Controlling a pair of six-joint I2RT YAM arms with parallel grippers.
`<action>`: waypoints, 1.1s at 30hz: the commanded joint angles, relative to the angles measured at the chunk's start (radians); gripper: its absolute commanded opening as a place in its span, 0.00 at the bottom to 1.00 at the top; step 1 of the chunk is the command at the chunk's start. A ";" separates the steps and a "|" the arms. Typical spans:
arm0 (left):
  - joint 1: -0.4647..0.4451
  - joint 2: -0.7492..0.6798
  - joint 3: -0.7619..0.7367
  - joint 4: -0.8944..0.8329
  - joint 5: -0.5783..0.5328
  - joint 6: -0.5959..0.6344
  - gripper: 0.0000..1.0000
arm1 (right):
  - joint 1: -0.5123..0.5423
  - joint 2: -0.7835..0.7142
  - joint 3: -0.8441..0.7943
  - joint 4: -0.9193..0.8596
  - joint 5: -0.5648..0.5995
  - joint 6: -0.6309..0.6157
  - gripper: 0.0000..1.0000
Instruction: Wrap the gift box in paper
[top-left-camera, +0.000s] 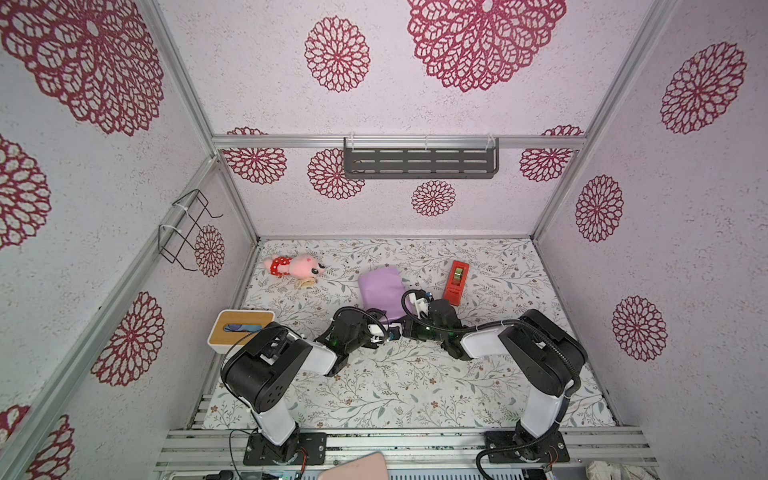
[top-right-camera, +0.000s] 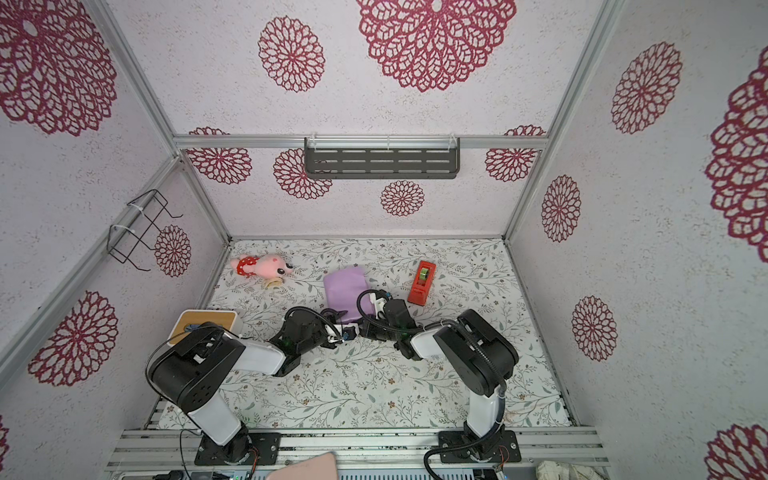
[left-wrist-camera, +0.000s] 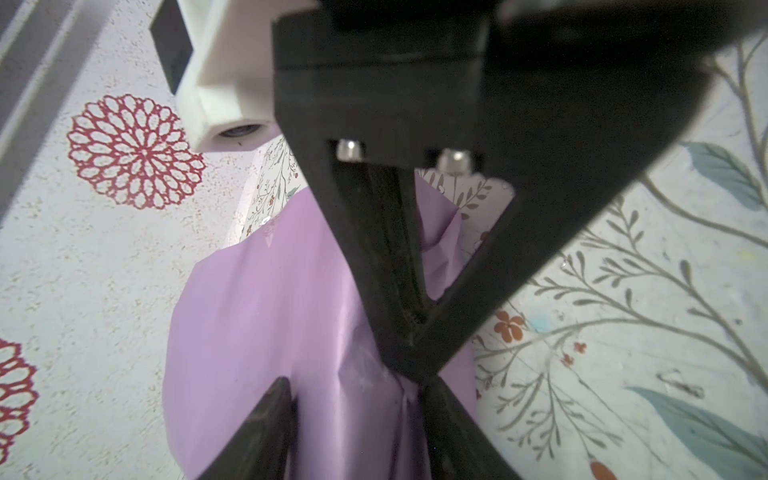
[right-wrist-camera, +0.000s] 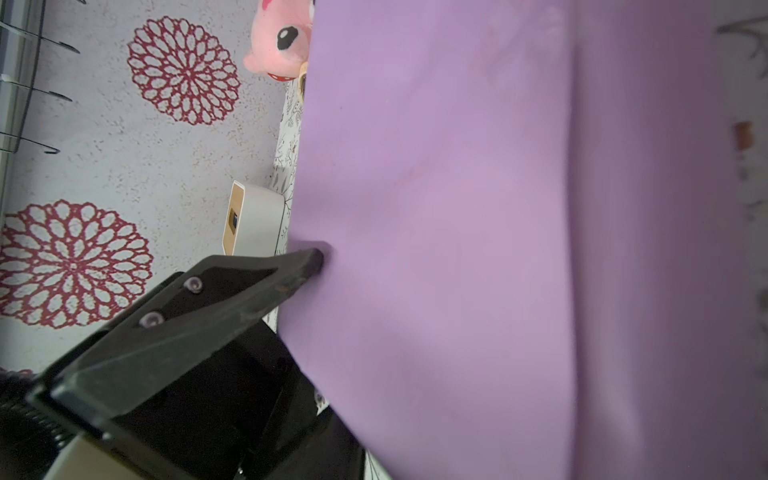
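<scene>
mid-table, r pincer (left-wrist-camera: 411, 365) tips pinch the paper (left-wrist-camera: 266, 311); l pincer (left-wrist-camera: 357, 384) half-open astride it, grip unclear.

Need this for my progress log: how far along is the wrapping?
Done: the paper is folded over the box, which is fully hidden. In hand: the left gripper holds the paper's near end between its jaws, and the right gripper seems to pinch a fold there. Left: likely closing the ends and taping; the tape dispenser stands untouched beside it.
</scene>
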 joint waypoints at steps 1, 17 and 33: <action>0.004 0.005 0.003 -0.060 0.009 -0.009 0.53 | 0.000 -0.008 0.013 0.015 0.050 0.053 0.20; 0.003 0.005 0.004 -0.060 0.009 -0.012 0.52 | 0.001 -0.048 -0.014 -0.005 0.082 0.128 0.36; 0.004 0.002 0.004 -0.046 0.002 -0.030 0.51 | -0.015 -0.238 -0.122 -0.165 0.136 0.020 0.52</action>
